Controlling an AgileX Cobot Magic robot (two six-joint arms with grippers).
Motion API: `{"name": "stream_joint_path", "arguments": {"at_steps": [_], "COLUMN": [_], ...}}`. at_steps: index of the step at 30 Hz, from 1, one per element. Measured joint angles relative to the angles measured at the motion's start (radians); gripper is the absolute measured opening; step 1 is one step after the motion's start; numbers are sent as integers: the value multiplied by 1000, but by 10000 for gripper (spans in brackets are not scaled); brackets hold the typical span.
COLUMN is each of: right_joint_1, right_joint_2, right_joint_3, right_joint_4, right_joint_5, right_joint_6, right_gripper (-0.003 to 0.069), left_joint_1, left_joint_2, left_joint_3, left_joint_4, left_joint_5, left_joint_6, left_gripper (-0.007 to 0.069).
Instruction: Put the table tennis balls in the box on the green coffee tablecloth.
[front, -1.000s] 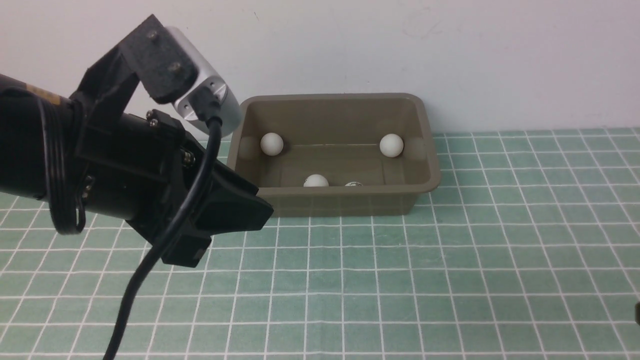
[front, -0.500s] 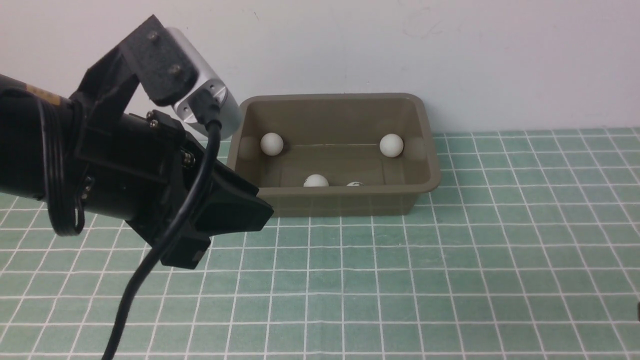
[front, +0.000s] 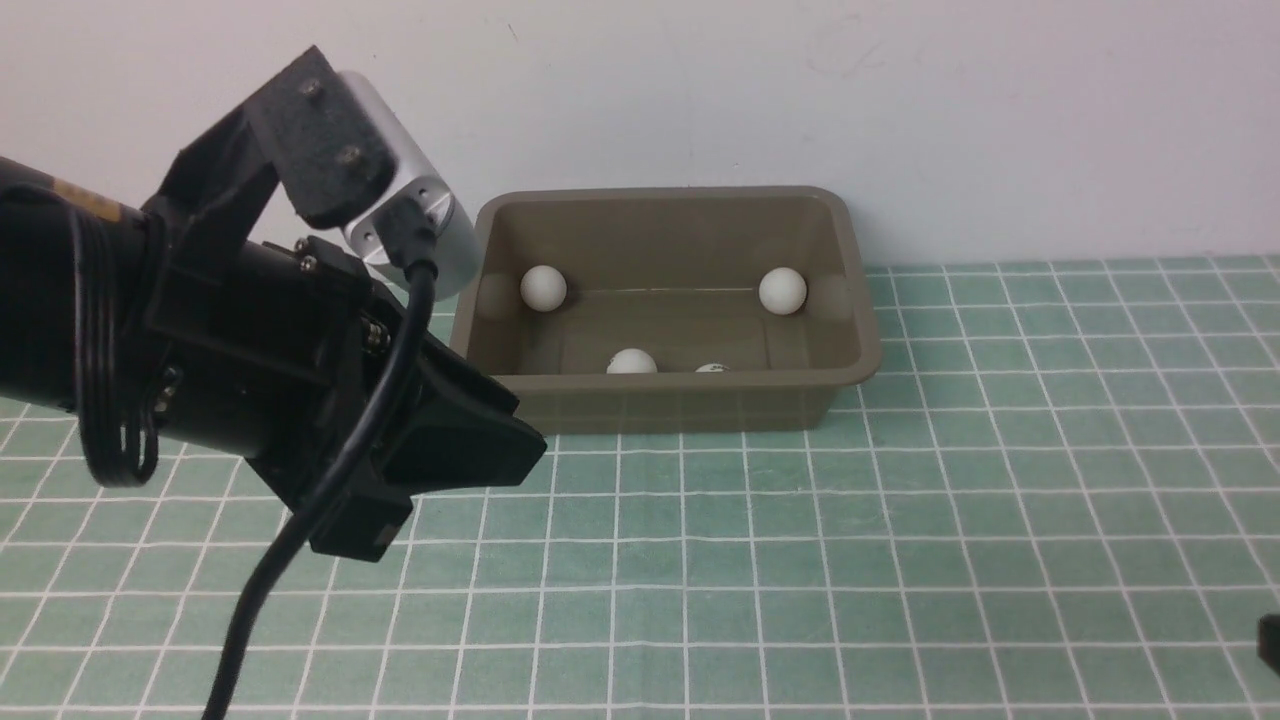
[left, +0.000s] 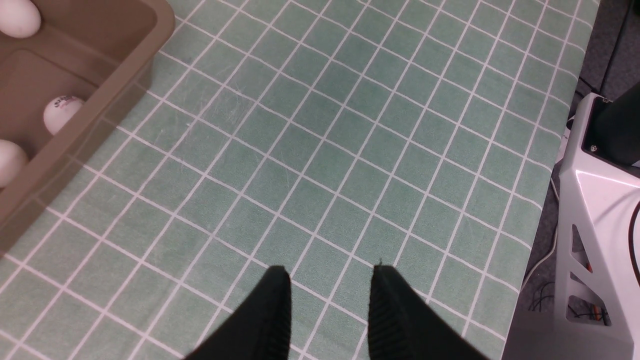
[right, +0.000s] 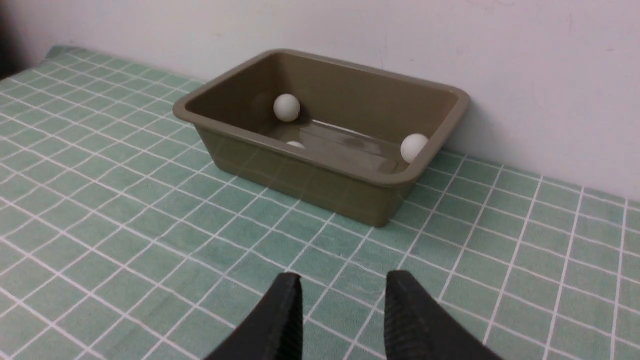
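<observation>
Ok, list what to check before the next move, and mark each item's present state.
1. Four table tennis balls inside the box: ok.
2. No ball left on the green coffee tablecloth: ok in the part that shows.
3. Box upright on the cloth: ok.
4. Left hand empty, jaws apart: ok.
5. Right hand empty, jaws apart: ok.
6. Both hands clear of the box, over bare cloth: ok.

White balls (front: 543, 288), olive-brown box (front: 660, 192), white-gridded mint-green cloth (front: 900, 550).
</observation>
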Motion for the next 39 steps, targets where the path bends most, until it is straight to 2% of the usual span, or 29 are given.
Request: {"name": "stream_joint_path", "arguments": {"at_steps": [22,39], "right_joint_1": [-17,-17], "right_joint_2": [0,0], "right_joint_3": [222,261], "right_joint_4": [7,6], "right_joint_5": [-34,-61], "right_joint_6": [0,0], "right_gripper": [223,223], "left_joint_1": [0,0], "left_joint_2": [0,0], "left_joint_3": [0,0], "left_joint_4": [-2,-2], "left_joint_5": [-1,-3], "left_joint_6": [0,0], "left_gripper": [206,206]}}
